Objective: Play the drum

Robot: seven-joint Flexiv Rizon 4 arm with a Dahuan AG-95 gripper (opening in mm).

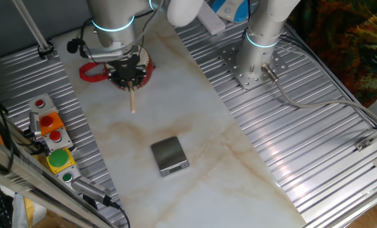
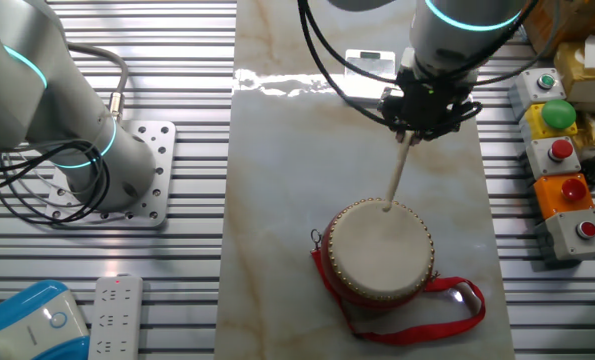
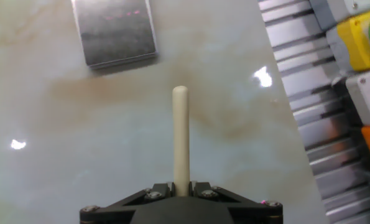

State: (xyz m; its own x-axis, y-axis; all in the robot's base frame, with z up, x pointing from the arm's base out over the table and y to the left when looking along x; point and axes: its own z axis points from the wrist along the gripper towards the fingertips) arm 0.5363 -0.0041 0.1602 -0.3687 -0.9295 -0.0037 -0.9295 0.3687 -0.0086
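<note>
The drum (image 2: 377, 250) has red sides, a cream head and a red strap (image 2: 417, 310). It stands on the marble board. In one fixed view it is mostly hidden behind my hand, and only its red side (image 1: 149, 67), strap and part of its head show. My gripper (image 2: 414, 128) (image 1: 130, 79) (image 3: 181, 186) is shut on a pale wooden drumstick (image 2: 399, 170) (image 1: 132, 98) (image 3: 180, 137). In the other fixed view the stick's tip lies at the far rim of the drumhead. The hand view shows only bare marble under the tip, so I cannot tell whether it touches.
A small digital scale (image 1: 169, 154) (image 2: 370, 62) (image 3: 114, 31) lies on the board beyond the stick. A button box (image 1: 52, 142) (image 2: 562, 150) (image 3: 359, 43) sits on the ribbed metal beside the board. A second arm's base (image 1: 255, 60) (image 2: 107, 170) stands on the other side. A power strip (image 2: 112, 315) lies nearby.
</note>
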